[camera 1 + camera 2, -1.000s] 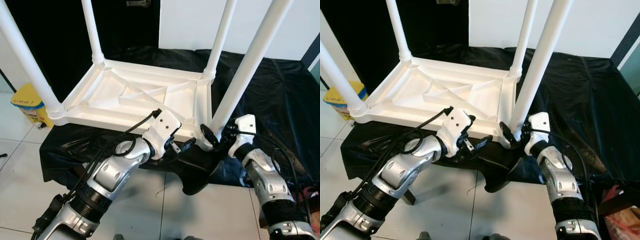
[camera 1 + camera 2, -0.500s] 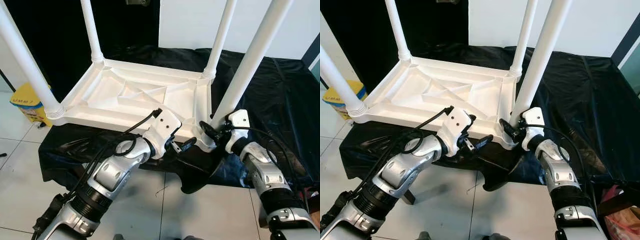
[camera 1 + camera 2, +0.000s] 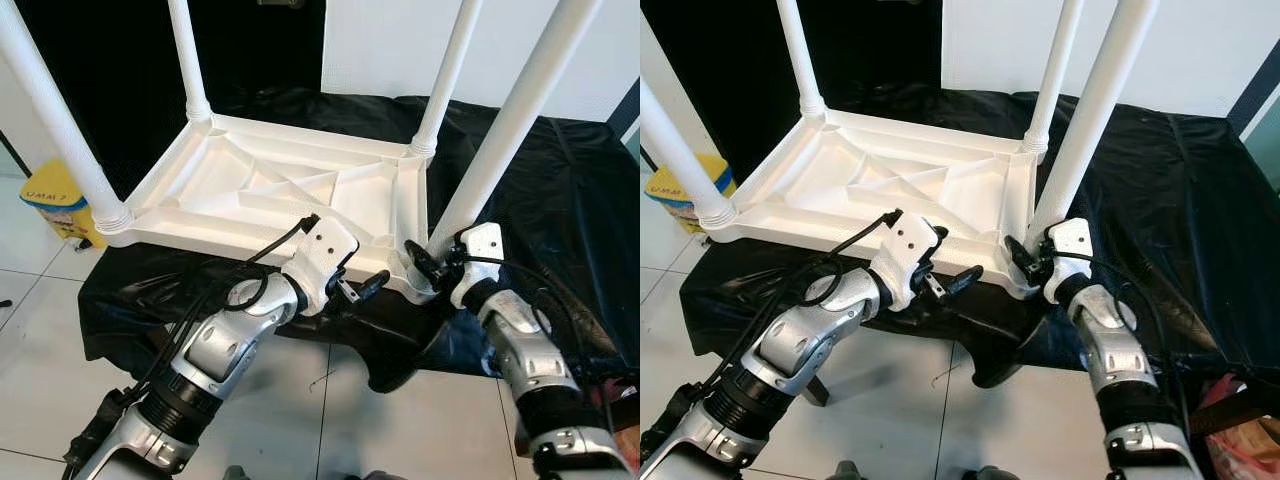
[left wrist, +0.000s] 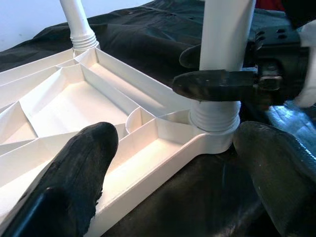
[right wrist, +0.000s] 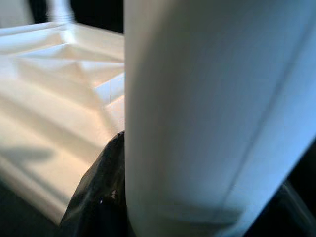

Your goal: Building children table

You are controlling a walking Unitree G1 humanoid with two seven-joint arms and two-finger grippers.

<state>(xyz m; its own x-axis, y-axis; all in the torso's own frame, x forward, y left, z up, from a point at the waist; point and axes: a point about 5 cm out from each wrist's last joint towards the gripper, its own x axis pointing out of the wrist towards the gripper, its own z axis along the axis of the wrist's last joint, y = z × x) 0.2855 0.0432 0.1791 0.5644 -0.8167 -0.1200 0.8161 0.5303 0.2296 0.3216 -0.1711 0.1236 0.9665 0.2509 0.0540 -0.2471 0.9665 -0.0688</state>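
The right claw [image 3: 428, 268] is clamped on the base of the near white leg [image 3: 500, 150] of the upturned children table [image 3: 270, 190] on the black-covered tabletop [image 3: 560, 190], while the left claw [image 3: 365, 290] waits apart beside, so turning should stay slow and straight.

I count one white tabletop [image 3: 262, 190] lying upside down, with four white legs [image 3: 517, 118] standing up from its corners. Under it is one black sheet [image 3: 560, 190]. One yellow bin [image 3: 55, 203] sits beside it. I have two grippers.
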